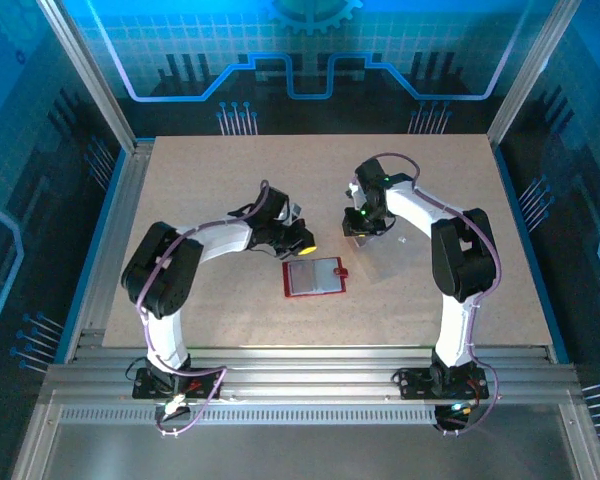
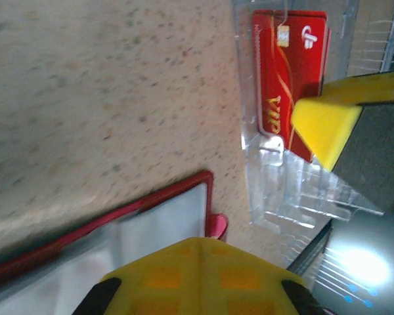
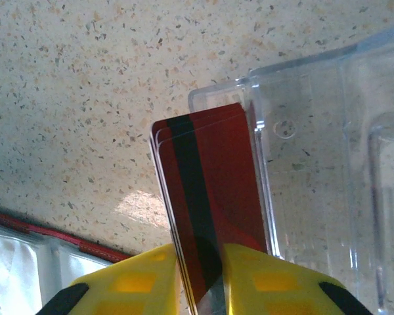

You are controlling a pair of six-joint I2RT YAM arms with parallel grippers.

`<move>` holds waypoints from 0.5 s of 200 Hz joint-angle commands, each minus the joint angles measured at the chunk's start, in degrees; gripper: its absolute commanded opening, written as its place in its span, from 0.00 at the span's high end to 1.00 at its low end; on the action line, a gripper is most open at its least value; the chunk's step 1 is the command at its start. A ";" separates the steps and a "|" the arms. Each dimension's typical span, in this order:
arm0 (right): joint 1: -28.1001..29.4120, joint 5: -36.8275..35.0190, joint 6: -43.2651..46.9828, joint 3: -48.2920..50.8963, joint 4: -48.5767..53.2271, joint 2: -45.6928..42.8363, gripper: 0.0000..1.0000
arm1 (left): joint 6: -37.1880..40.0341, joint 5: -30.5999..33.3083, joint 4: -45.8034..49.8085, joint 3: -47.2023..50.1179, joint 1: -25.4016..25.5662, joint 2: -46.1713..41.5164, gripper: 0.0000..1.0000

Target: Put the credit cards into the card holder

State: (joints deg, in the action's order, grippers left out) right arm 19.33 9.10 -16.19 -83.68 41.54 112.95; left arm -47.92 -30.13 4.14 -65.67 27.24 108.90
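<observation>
The right gripper (image 3: 203, 266) is partly open around a small stack of red credit cards (image 3: 210, 177). The cards stick out past its jaws, right at the edge of a clear plastic case (image 3: 315, 131). The left gripper (image 2: 200, 252) is squeezed closed. The red card holder (image 2: 157, 223) lies open on the table (image 2: 85, 98), just past the left jaws.
</observation>
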 commanded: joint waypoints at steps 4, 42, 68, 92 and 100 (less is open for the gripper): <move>-0.87 2.86 1.07 -0.87 2.45 0.85 0.77 | -4.24 -4.11 -3.89 -4.26 0.78 3.13 0.95; -1.53 5.26 0.89 -1.22 2.43 0.26 0.77 | -4.19 -4.40 -3.39 -7.39 1.13 6.67 0.95; -2.19 7.30 0.74 -1.12 2.14 -0.17 0.78 | -4.15 -4.85 -3.34 -10.04 1.75 9.06 0.95; -2.51 8.19 0.80 -1.22 2.32 -0.51 0.76 | -4.61 -5.45 -3.41 -12.85 2.36 11.71 0.94; -2.61 8.27 0.80 -1.31 2.40 -0.52 0.76 | -4.66 -5.53 -3.38 -13.67 2.59 12.60 0.94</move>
State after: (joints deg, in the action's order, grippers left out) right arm 17.54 14.41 -15.99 -83.70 42.02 112.95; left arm -51.13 -33.12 0.75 -75.20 28.69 118.02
